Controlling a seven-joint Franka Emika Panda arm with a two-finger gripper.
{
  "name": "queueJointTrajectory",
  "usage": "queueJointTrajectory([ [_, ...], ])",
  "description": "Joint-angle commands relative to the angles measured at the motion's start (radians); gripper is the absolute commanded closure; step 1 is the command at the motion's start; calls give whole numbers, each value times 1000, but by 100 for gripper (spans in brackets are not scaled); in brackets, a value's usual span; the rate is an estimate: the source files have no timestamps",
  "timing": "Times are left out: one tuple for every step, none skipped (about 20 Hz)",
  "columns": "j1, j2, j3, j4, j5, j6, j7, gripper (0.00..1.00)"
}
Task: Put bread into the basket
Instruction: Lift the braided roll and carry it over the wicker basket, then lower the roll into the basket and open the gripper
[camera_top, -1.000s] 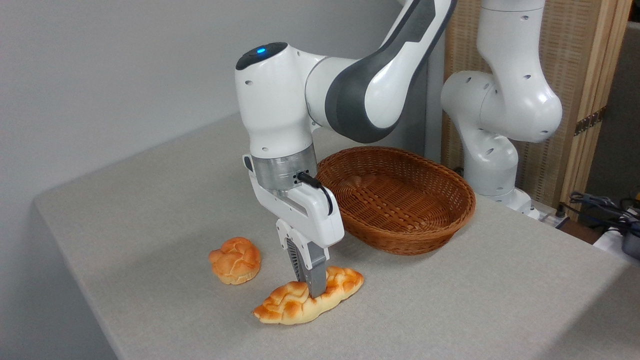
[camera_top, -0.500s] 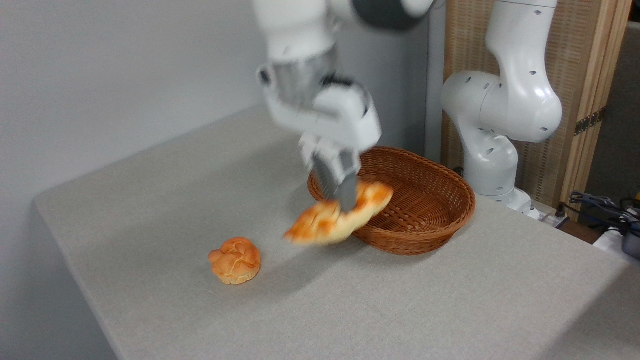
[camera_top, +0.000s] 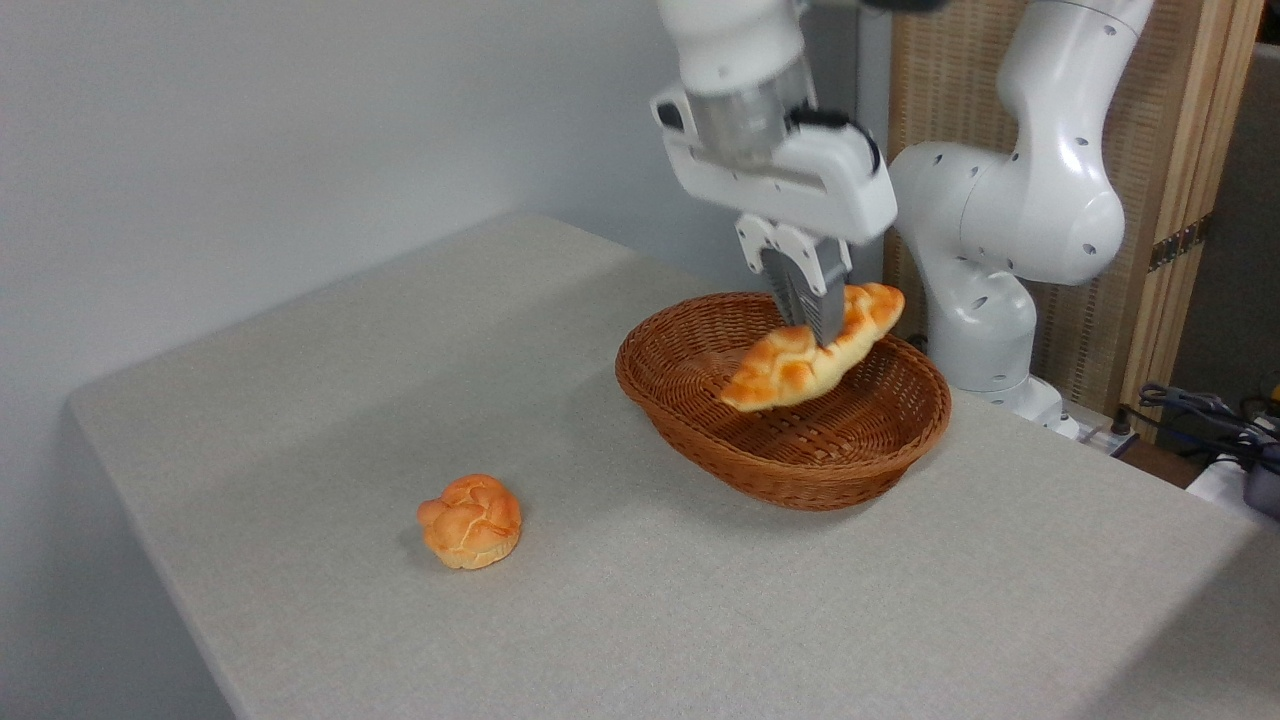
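- The gripper (camera_top: 812, 318) hangs from the white arm above the basket (camera_top: 700, 415), fingers pointing down
- Its jaws are clamped on the bread (camera_top: 790, 365), gripping the loaf near its middle, a little toward the upper right end
- The bread is held in the air over the basket's hollow, clear of the woven floor as far as the view shows; it is tilted, with its right pointed end raised toward the far rim and its left pointed end dipping lower over the middle of the basket
- The braided golden-orange crust faces the camera, with a paler edge along the underside
- The basket sits on the grey tabletop (camera_top: 300, 400) toward the far right, close to the arm's white base (camera_top: 985, 340)
- A small round knotted bun (camera_top: 471, 521) lies alone on the tabletop, well apart from the basket, to the front left
- Behind the base stands a pale woven screen (camera_top: 1150, 140) in a wooden frame, and some cables (camera_top: 1200, 410) lie at the far right edge
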Motion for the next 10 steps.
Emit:
queueJointTrajectory([
  [-7, -12, 13, -67, -19, 17, 5, 100],
  [-7, -8, 13, -75, -36, 22, 3, 100],
  [-7, -1, 13, -77, -59, 36, 2, 97],
  [-7, 4, 13, -77, -65, 46, 3, 86],
  [-7, 10, 13, -78, -65, 53, 3, 71],
  [-8, 16, 13, -78, -65, 63, 3, 57],
  [-10, 22, 13, -77, -67, 74, 3, 54],
  [-10, 22, 12, -78, -65, 80, 3, 44],
  [-12, 22, 12, -78, -65, 82, 3, 31],
  [-12, 24, 13, -80, -67, 82, 3, 21],
])
